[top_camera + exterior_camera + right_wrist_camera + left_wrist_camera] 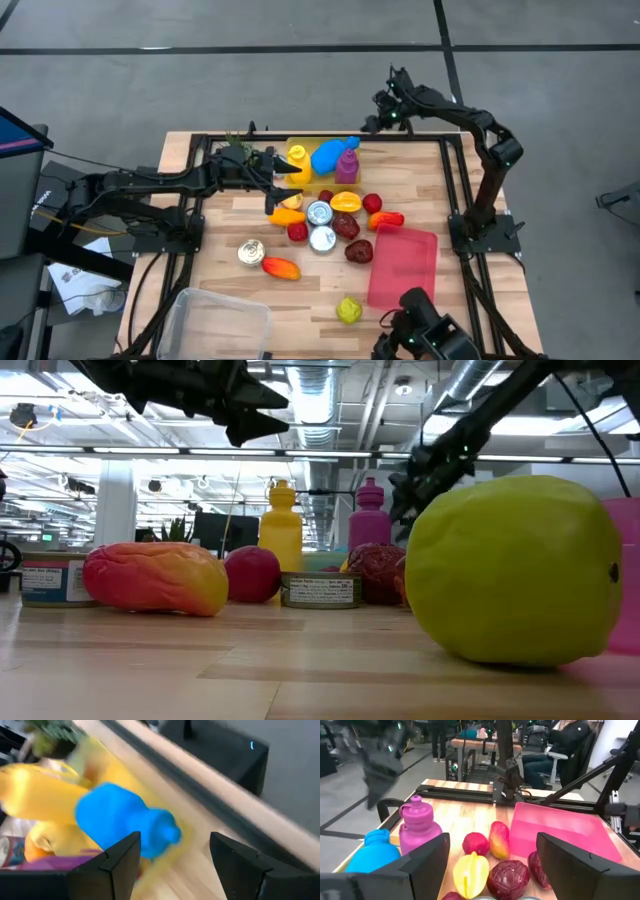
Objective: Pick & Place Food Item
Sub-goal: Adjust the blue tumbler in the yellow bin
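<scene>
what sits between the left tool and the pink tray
The left tool is open, with nothing held. Toward the pink tray lie two cans, dark red fruits and a red-orange piece.

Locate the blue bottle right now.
In the high view the blue bottle lies at the table's far edge, between the yellow bottle and the purple bottle, beside the right tool.

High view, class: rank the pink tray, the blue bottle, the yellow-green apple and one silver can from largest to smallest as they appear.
1. Pink tray, clearly largest.
2. Blue bottle.
3. Silver can and yellow-green apple: these look about alike, so I will not rank them.
</scene>
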Tool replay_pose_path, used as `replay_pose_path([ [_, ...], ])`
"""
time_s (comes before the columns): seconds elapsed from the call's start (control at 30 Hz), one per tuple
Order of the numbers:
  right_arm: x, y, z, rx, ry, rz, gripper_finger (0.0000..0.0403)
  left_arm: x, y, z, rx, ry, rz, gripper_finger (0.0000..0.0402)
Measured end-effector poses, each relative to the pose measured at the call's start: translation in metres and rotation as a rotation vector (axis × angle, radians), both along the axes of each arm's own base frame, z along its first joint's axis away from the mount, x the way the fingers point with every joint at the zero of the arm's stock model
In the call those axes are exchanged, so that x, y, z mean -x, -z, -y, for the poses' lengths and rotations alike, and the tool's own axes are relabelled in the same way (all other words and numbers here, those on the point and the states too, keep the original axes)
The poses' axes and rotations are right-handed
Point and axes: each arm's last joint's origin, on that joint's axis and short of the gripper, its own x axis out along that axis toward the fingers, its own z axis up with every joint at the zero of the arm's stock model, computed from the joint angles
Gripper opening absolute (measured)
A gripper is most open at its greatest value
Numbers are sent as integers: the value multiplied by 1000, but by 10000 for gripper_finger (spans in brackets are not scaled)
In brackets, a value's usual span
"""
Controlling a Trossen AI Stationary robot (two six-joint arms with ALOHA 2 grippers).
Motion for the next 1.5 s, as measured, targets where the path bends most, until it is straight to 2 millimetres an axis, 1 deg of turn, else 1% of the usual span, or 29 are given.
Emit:
replay_pose_path([
  [0.1, 5, 17, 3, -86, -15, 13, 228, 1, -1, 1, 3, 26, 6, 290],
  [0.27, 0, 27, 9, -141, -57, 108, 228, 1, -1, 2, 19, 33, 8, 290],
  [0.33, -2, 33, 9, -166, -73, 113, 228, 1, -1, 2, 24, 32, 8, 290],
  [0.4, -3, 35, 8, -160, -84, 107, 228, 1, -1, 2, 26, 32, 9, 290],
  [0.67, -2, 34, 8, -142, -108, 108, 228, 1, -2, 1, 34, 30, 17, 290],
  [0.83, -8, 35, 4, -136, -122, 98, 226, 0, -4, 1, 30, 30, 39, 290],
  [1.07, -21, 33, -5, -118, -181, 120, 198, 0, -6, 1, 26, 30, 51, 290],
  [1.27, -26, 34, -9, -98, -197, 100, 171, 0, -5, 1, 26, 31, 50, 290],
  [1.37, -22, 26, -5, -79, -186, 101, 164, 0, -5, 1, 27, 31, 49, 290],
  [1.5, -16, 4, 1, 1, -173, 142, 162, 0, -5, 1, 17, 32, 42, 290],
])
